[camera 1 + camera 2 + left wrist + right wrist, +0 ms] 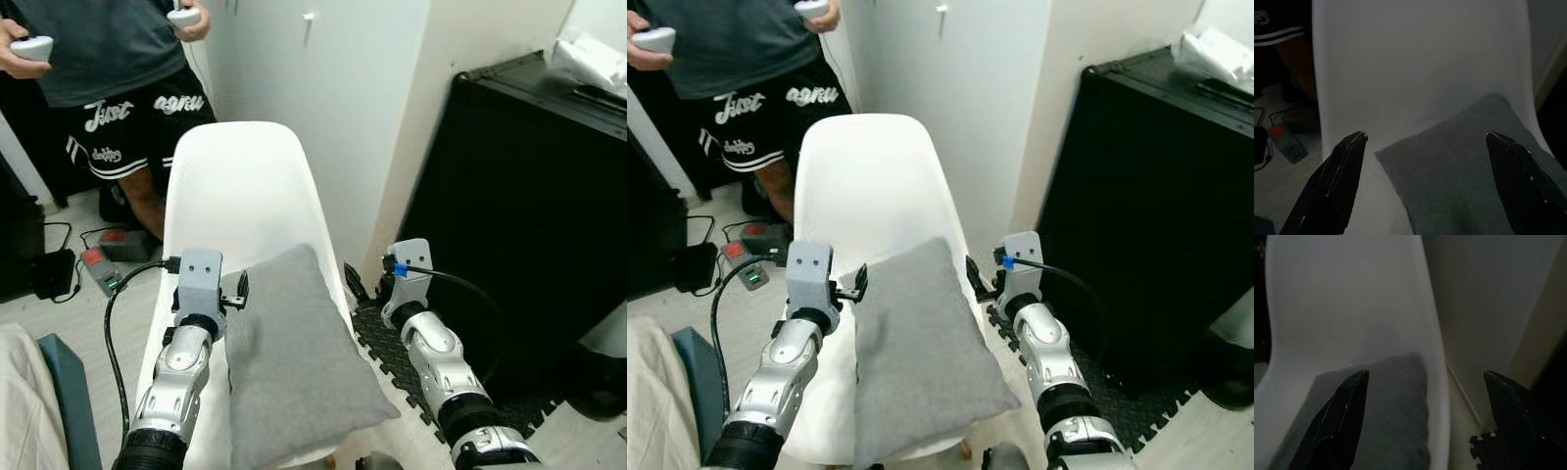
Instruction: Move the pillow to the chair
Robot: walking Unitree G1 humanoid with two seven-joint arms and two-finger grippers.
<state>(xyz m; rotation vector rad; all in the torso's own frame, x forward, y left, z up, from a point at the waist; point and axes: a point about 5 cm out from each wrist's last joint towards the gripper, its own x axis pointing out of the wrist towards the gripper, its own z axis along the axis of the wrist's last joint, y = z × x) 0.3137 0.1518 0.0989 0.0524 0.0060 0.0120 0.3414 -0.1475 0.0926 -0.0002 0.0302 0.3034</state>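
Note:
A grey pillow (294,362) lies flat on the seat of the white shell chair (240,186), its far corner reaching toward the backrest. My left gripper (238,291) hovers at the pillow's left edge, open, holding nothing. In the left wrist view the left gripper (1425,135) spreads wide over the pillow (1474,171) and the chair (1415,63). My right gripper (976,278) is beside the chair's right rim, open and apart from the pillow. The right wrist view shows the right gripper (1425,373) wide apart at the chair's right rim.
A person (108,59) stands just behind the chair with a controller in each hand. A black cabinet (519,196) is at the right, with black foam mat (387,348) on the floor before it. A power strip (98,266) and cables lie at the left.

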